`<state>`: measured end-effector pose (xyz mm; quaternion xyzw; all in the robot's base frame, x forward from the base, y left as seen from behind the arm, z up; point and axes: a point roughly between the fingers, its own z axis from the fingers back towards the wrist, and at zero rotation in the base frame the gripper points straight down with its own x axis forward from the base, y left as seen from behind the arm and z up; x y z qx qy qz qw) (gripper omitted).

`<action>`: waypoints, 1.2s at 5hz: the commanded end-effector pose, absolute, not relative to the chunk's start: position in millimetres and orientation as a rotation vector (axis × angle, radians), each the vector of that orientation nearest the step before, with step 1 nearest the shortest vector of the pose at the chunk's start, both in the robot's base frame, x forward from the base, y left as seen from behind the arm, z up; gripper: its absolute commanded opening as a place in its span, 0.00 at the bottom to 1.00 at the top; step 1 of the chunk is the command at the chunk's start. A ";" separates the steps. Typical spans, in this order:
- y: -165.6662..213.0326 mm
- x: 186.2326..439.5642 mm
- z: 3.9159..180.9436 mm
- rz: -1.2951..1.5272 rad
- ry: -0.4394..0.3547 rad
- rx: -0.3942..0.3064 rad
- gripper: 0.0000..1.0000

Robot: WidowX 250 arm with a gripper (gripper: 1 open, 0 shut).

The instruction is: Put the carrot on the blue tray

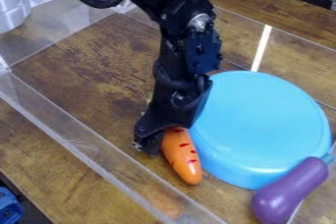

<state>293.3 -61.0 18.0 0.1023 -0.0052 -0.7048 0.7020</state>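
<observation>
Beside the light-blue round tray [262, 120], on the wooden tabletop [79, 76], 1 orange toy carrot [182, 156] with dark-red dashes lies at the black fingers [163, 140], their opening or closure indeterminable.

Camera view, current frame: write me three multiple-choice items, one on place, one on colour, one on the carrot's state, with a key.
1. Where is the eggplant?
A) Beside the arm's base
B) By the tray's edge, on the side away from the gripper
C) Under the gripper

2. What colour are the carrot's marks?
A) White
B) Green
C) Dark red

3. How is the carrot?
A) Off the tray, at the gripper
B) In the middle of the tray
C) On top of the eggplant

Key:
1 B: the purple eggplant lies at the rim of the blue tray.
2 C: dark-red dashes show on the orange carrot.
3 A: its top end is at the gripper.
</observation>
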 end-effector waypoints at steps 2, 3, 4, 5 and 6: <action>-69.5 306.5 26.3 -1.513 -0.075 0.241 0.00; -80.6 309.6 27.0 -1.483 -0.070 0.238 0.00; -91.7 313.1 27.9 -1.453 -0.065 0.235 0.00; -91.9 312.2 28.0 -1.432 -0.061 0.232 0.00; -92.5 311.4 28.5 -1.410 -0.058 0.230 0.00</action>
